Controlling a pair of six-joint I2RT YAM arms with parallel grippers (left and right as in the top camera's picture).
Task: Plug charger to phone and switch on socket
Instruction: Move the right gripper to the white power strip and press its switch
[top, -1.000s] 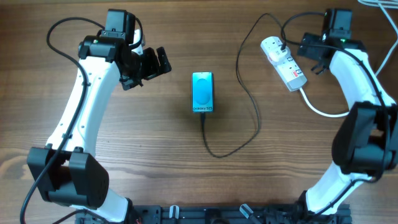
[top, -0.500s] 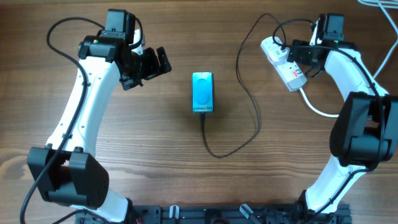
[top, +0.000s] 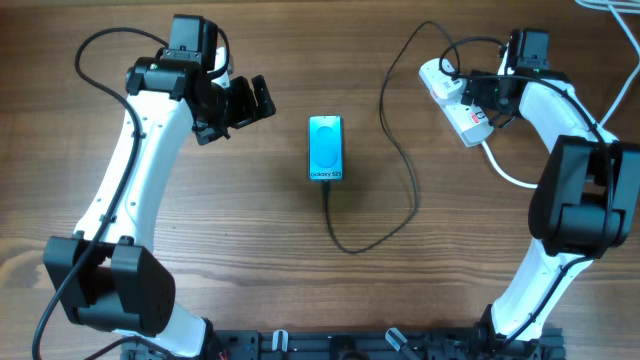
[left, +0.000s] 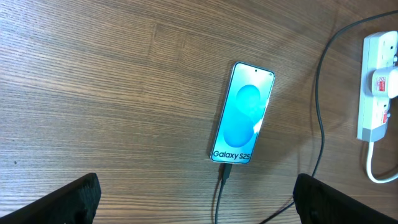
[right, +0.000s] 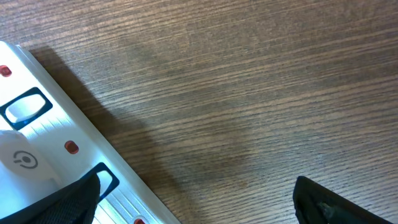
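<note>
The phone (top: 326, 147) lies flat mid-table, cyan screen up, black lettering at its near end; it also shows in the left wrist view (left: 244, 112). The charger cable (top: 400, 160) runs from the socket, loops right of the phone, and its black tip (left: 225, 172) sits at the phone's near end. The white socket (top: 455, 100) lies at the back right; its red marks and switches show in the right wrist view (right: 43, 155). My right gripper (top: 483, 97) is open, low over the socket, left finger over a switch. My left gripper (top: 245, 105) is open, left of the phone.
The socket's thick white cord (top: 520, 178) curves off toward the right arm. The robots' own black cables arch over each arm at the back. Bare wooden table (top: 250, 250) lies in front of the phone.
My right gripper has moved left and down onto the socket. The left arm, phone and cable have not moved.
</note>
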